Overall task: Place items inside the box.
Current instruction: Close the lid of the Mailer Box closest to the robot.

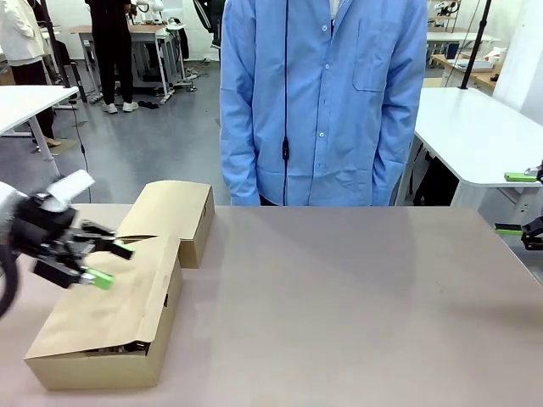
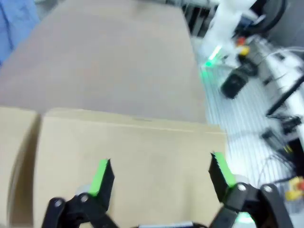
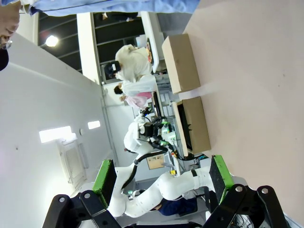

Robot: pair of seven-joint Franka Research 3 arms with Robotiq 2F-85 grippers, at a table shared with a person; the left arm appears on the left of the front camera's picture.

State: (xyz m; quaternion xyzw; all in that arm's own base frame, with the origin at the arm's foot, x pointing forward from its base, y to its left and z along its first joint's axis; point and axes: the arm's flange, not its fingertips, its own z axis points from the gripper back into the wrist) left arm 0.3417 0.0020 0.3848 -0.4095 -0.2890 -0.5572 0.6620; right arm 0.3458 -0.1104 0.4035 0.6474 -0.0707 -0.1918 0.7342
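No items lie outside; under my wide, empty left claw (image 1: 103, 263), the box (image 1: 110, 326) flap is nearly shut.

Person in blue shirt (image 1: 322, 102) behind brown table (image 1: 356, 314).
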